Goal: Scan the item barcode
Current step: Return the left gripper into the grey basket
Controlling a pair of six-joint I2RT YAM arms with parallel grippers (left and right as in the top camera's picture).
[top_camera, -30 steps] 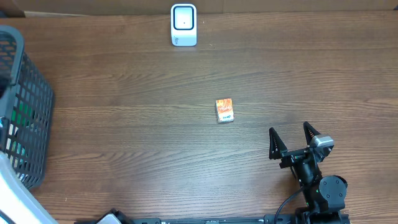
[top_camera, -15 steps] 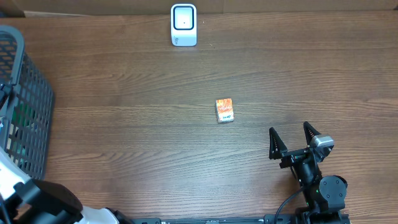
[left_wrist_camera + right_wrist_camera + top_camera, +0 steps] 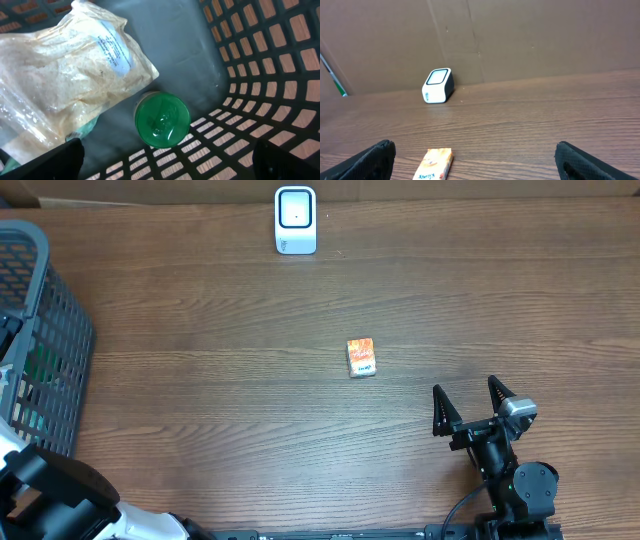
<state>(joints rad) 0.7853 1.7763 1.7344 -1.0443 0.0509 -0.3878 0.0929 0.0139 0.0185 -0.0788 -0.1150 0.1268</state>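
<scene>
Inside the dark mesh basket, my left gripper is open, its fingertips at the view's lower corners with nothing between them. Just ahead of it a round green lid lies on the basket floor, beside a clear bag of pale grains with a white label. A small orange box lies mid-table. The white scanner stands at the far edge. My right gripper is open near the front right, and the right wrist view shows the box ahead-left of it and the scanner beyond.
The basket takes up the table's left edge. My left arm's white and black links fill the bottom left corner. A brown cardboard wall backs the table behind the scanner.
My left arm's links have swung into the overhead view at bottom left, and the basket's near side has shifted slightly right. The right arm, box and scanner have not moved.
</scene>
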